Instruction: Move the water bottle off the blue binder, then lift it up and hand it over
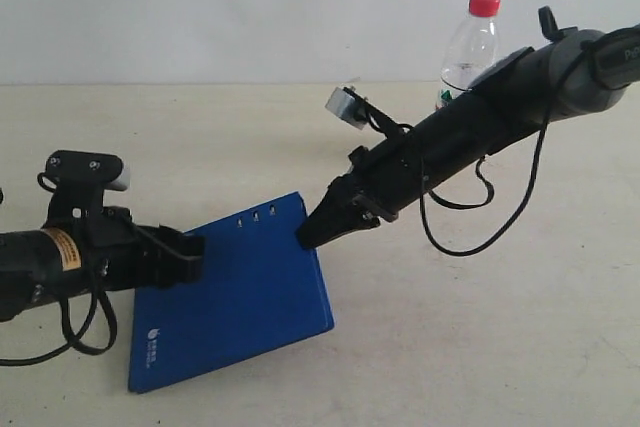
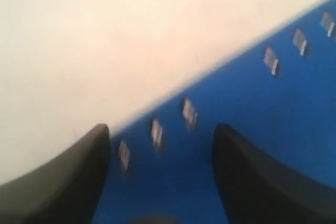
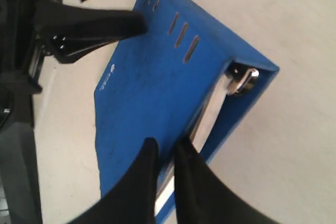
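Observation:
The blue binder (image 1: 240,287) lies on the pale table with its right-hand edge raised. My right gripper (image 1: 305,237) is shut on that raised cover edge; in the right wrist view the fingertips (image 3: 152,153) pinch the cover beside the metal ring bar (image 3: 210,108). My left gripper (image 1: 190,257) is open at the binder's left edge, and the blue binder (image 2: 252,129) with its slots (image 2: 156,132) shows between the spread fingers. The water bottle (image 1: 470,47) stands upright on the table at the back, off the binder and partly hidden behind my right arm.
A black cable (image 1: 470,237) loops down from the right arm over the table. A white wall (image 1: 250,7) closes the back. The left arm's body (image 3: 16,103) fills one side of the right wrist view.

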